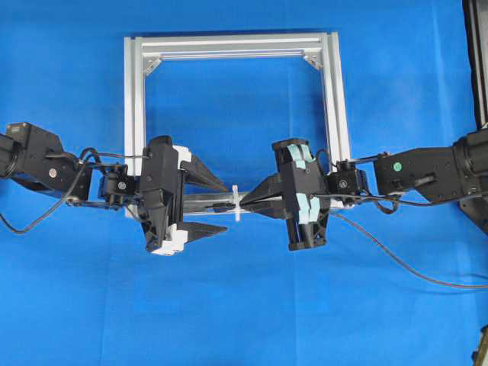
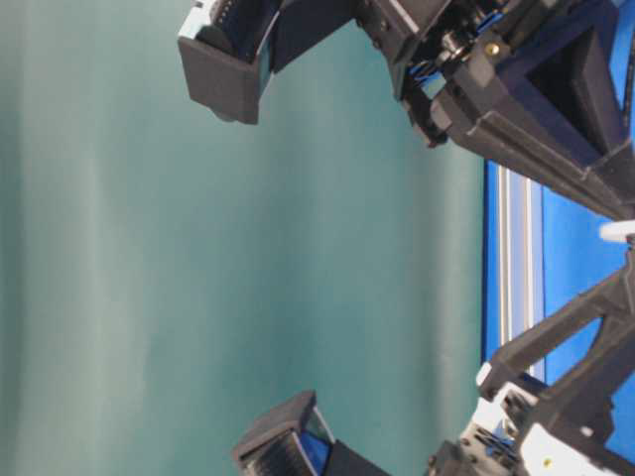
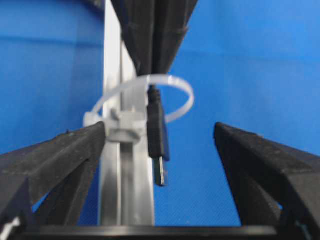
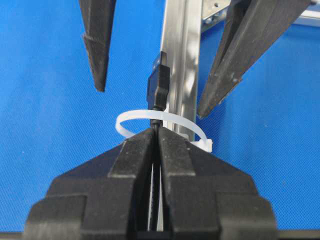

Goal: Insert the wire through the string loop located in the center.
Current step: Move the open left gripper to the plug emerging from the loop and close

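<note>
The white string loop (image 3: 181,88) stands on the silver aluminium bar (image 3: 127,190). The wire's black plug (image 3: 156,134) with its metal tip pokes through the loop toward the left wrist camera. My right gripper (image 4: 156,131) is shut on the wire just behind the loop (image 4: 131,117), and the plug (image 4: 159,89) sticks out past it. My left gripper (image 3: 160,131) is open, with one finger on each side of the plug and neither touching it. In the overhead view both grippers, left (image 1: 226,207) and right (image 1: 242,202), meet at the loop (image 1: 236,204).
The bar is the near side of a square aluminium frame (image 1: 229,46) on the blue cloth. The wire's loose length (image 1: 396,258) trails off to the right under the right arm. A dark object (image 1: 476,53) stands at the right edge.
</note>
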You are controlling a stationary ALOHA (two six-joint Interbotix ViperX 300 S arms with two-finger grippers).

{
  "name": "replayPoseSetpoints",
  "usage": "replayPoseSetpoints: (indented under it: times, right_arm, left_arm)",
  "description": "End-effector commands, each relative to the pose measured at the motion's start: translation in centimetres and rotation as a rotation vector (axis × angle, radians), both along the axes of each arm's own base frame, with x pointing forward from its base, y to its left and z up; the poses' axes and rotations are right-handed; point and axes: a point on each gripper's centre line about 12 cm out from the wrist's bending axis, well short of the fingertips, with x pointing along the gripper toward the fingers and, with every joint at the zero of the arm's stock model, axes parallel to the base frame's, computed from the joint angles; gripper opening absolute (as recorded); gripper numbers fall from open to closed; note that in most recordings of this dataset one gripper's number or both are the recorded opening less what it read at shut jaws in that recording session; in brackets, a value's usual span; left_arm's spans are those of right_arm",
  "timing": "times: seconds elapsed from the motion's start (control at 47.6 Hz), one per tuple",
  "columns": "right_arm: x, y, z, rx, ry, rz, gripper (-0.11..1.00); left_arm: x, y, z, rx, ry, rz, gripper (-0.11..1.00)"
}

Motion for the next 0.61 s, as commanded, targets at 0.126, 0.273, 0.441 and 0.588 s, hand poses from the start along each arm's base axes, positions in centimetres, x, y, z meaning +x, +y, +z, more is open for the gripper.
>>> replayPoseSetpoints:
  times: [0.126,0.273,0.441,0.588]
  right_arm:
    - [0.47,0.05,1.04,0.003,-0.038,0.001,-0.02]
    - [0.43,0.05,0.99,0.004,-0.037,0.000,-0.02]
    - [0.43,0.05,0.99,0.003,-0.037,0.001,-0.02]
    - [0.43,0.05,1.05,0.003,-0.038,0.001,-0.02]
  left_arm:
    - [0.39,-0.04,0.88,-0.005,-0.033,0.002,0.90]
    - [0.48,-0.05,0.96,-0.005,-0.036,0.002,0.90]
    - [0.49,0.07,0.96,-0.005,-0.036,0.005,0.90]
    - [0.54,0.06,1.00,-0.005,-0.038,0.005,0.90]
